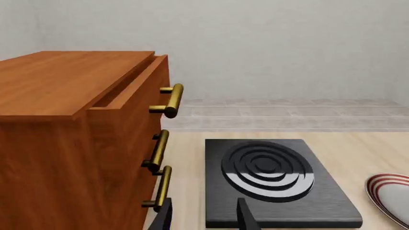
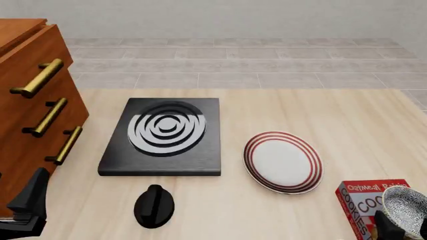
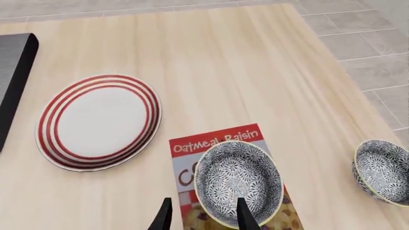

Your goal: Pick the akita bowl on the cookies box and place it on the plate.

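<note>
Resting on cookies box (image 3: 221, 143), akita bowl (image 3: 238, 181) under released right pincer (image 3: 201, 214)

Looking along my right hand (image 3: 202, 214), I see its two dark fingertips (image 3: 244, 213) spread apart, one over the near rim of the akita bowl (image 3: 238, 182) and the other just outside it. The akita bowl sits on the red cookies box (image 3: 217, 142), which lies flat on the pale wooden worktop (image 3: 255, 72). The plate (image 3: 97, 121) with red rings lies apart from the box, a second speckled bowl (image 3: 383, 171) rests on the worktop on the box's other side, and a black slab's edge (image 3: 14, 72) shows beyond the plate.
</note>
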